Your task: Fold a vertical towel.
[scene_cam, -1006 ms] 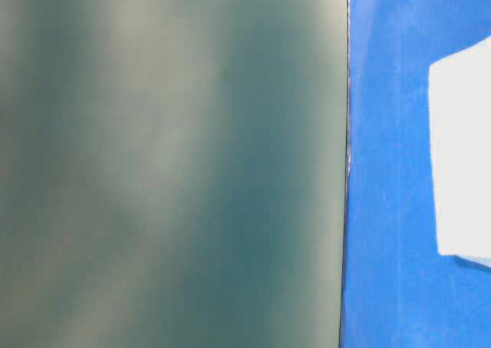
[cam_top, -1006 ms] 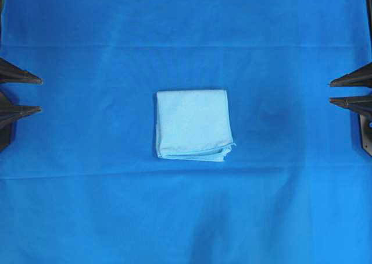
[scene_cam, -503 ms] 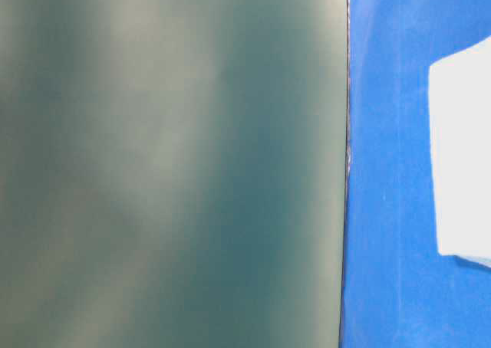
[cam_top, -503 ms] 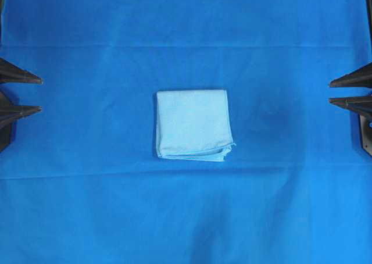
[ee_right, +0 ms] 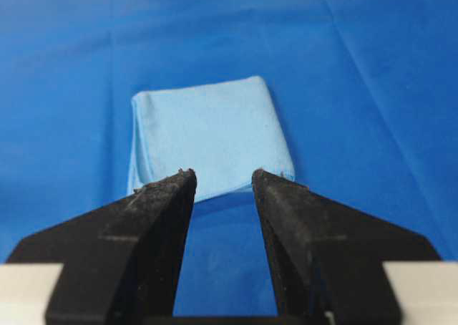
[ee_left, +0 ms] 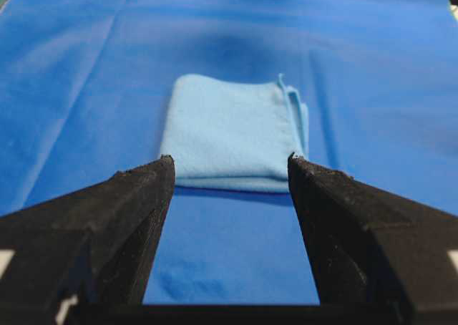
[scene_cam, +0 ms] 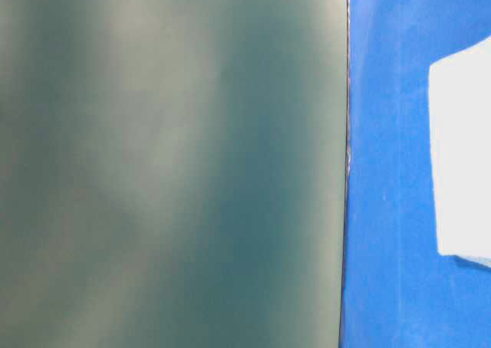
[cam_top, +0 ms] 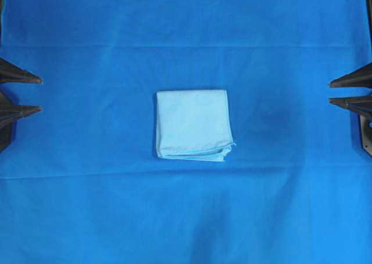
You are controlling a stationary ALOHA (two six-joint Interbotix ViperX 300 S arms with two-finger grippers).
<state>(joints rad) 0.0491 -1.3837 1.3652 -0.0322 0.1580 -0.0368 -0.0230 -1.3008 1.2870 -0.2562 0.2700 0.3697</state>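
Towel (cam_top: 193, 124) lies mid-counter on the royal-blue cloth (cam_top: 186, 20), already folded to a near square, loose layered edges at its near side (one corner splayed). Left gripper (cam_top: 34, 93) and right gripper (cam_top: 338, 92) parked at opposite edges, well apart from it, both spread wide, holding nothing. Your risks: pinching only the top layer undoes the stack; a low pinch grabs the cloth underneath too.

Left gripper (ee_left: 230, 169) low in front, jaws spread wide w/ nothing between them. Ahead of the tips, framed in the gap: the towel (ee_left: 232, 132), folded squarish, lying flat on the table cloth (ee_left: 372, 74). Its layered loose edges sit on the right side. Gripper and towel apart, not touching.
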